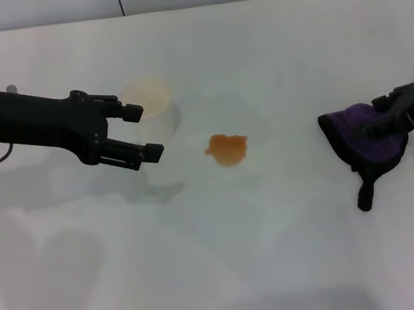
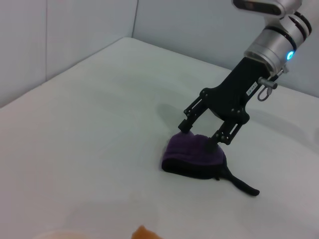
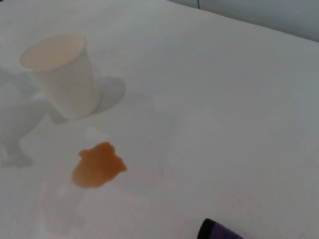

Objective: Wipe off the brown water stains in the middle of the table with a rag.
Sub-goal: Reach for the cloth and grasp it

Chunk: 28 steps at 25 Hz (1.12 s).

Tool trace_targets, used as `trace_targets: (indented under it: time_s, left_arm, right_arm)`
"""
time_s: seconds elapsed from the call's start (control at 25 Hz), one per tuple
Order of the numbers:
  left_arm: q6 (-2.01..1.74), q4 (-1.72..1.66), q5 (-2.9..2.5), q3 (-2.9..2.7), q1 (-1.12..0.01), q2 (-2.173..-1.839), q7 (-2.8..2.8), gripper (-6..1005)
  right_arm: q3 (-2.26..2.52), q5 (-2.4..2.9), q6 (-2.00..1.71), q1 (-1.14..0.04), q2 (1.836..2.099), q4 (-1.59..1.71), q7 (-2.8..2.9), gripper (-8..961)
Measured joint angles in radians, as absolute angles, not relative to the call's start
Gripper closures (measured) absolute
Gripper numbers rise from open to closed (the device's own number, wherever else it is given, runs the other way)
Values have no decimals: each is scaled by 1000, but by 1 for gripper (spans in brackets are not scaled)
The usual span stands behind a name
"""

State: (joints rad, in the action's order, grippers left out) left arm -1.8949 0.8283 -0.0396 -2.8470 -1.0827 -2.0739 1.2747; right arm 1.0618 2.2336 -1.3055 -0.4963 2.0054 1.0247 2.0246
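Note:
The brown water stains [image 1: 226, 148] form one small orange-brown blotch in the middle of the white table [image 1: 226, 257]; the blotch [image 3: 97, 165] also shows in the right wrist view. The dark purple rag [image 1: 359, 141] lies bunched at the right, its black tail pointing toward the front edge. My right gripper [image 1: 376, 117] is just above it. In the left wrist view the right gripper [image 2: 199, 138] has its fingers spread, tips just above the top of the rag [image 2: 192, 162]. My left gripper [image 1: 147, 132] hovers open left of the stain, holding nothing.
A white paper cup [image 1: 148, 94] stands upright just behind the left gripper's fingertips and left of the stain; the cup [image 3: 62, 74] is also in the right wrist view. A wall runs along the table's far edge.

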Motion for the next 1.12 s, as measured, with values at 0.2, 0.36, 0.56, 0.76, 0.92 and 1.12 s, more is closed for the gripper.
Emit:
trace_targets:
  time_s: [0.2,0.36,0.56,0.76,0.92,1.12]
  left_arm:
    - [-1888,828,-41,-2847,-1085,-2074,1275,114]
    - [-1888,828,-41,-2847,-1086,-2074,1275,114]
    - [-1887,828,-41,-2847,-1086,-2075,1275,115]
    - [-1887,828,-40,-2847,-1086,-2076,1275,115]
    - [-1887,828,-38,-2847,-1086,-2076,1275,115]
    - [-1887,828,-38,-2847,-1086,-2075,1275,115]
  right_arm:
    - [1063,2234,-1305,-492,2006,1020,2024,187]
    - [1074,2234,-1305,-489,2007,1020,2025,187]
    - [1081,2234,-1305,-489,2008,1020,2027,251]
    - [1089,2258,-1305,-490,2008,1020,2030,332]
    - [1095,2286,-1297,-494,2011,1021,2052,415]
    - [1101,2289,-1298,-493,2009,1033,2064,526]
